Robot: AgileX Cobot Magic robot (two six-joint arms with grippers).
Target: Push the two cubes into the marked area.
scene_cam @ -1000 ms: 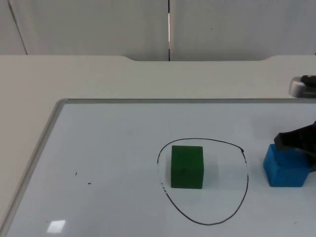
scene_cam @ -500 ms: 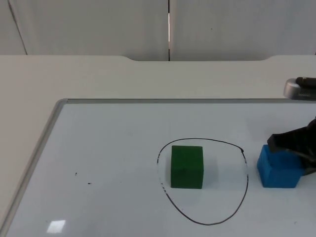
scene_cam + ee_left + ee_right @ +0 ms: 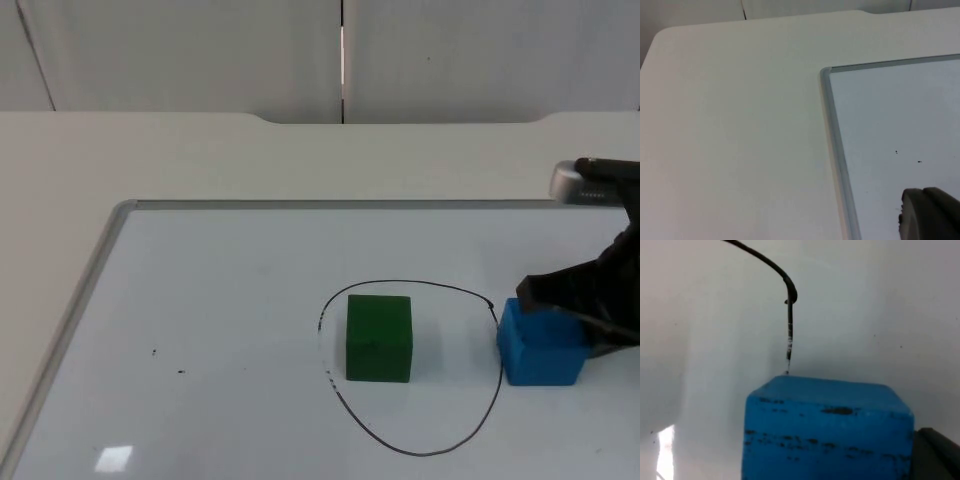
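Touching right end effector (image 3: 560, 300), blue cube (image 3: 541, 346) sits at circle line (image 3: 497, 330); opening unclear.

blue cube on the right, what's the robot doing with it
The right gripper is against the blue cube on its right side, pushing it toward the drawn black loop on the whiteboard. The cube's left edge has reached the line but most of it is outside. The green cube already sits inside the loop. The left gripper waits over the whiteboard's far left edge.
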